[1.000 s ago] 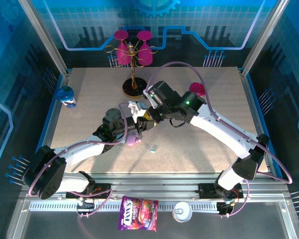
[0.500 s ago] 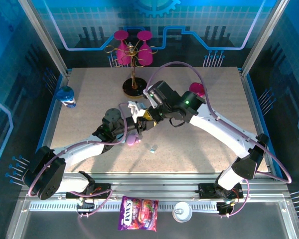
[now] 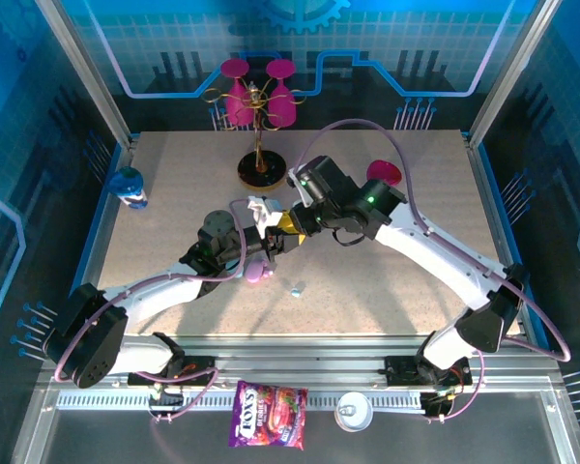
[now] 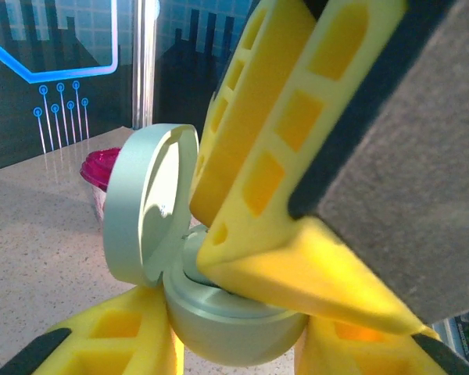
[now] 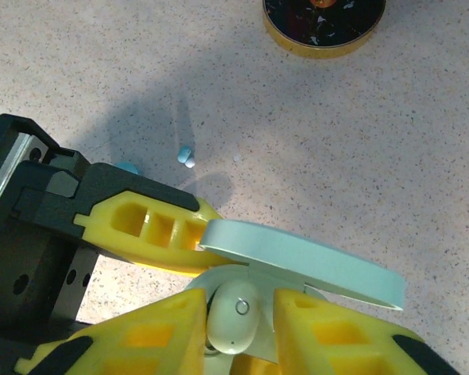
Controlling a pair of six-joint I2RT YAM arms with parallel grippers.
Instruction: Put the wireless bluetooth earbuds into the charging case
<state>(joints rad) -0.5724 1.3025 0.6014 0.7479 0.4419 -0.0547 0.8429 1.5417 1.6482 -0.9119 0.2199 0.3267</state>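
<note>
Earbud (image 5: 233, 319), whitish, sits at the open charging case (image 5: 313, 262) mouth, lower centre, flanked by the right gripper (image 5: 241, 312); hold not determinable. Left gripper (image 4: 234, 344) is clamped on the charging case. Seen from above, the right gripper has shifted rightward: seating appears nearly complete.

The right arm (image 3: 420, 242) has pulled back a little toward the right. Its black wrist block (image 3: 321, 181) now sits further right than before, so more of the pink cup (image 3: 385, 172) on its far side is uncovered. The purple cable (image 3: 367, 124) looping over the arm arches slightly further right too, and the elbow (image 3: 493, 324) at the near right has dropped a touch nearer. The right gripper (image 3: 304, 215) has shifted slightly right with the wrist, its yellow fingers at the open charging case (image 5: 313, 262).
</note>
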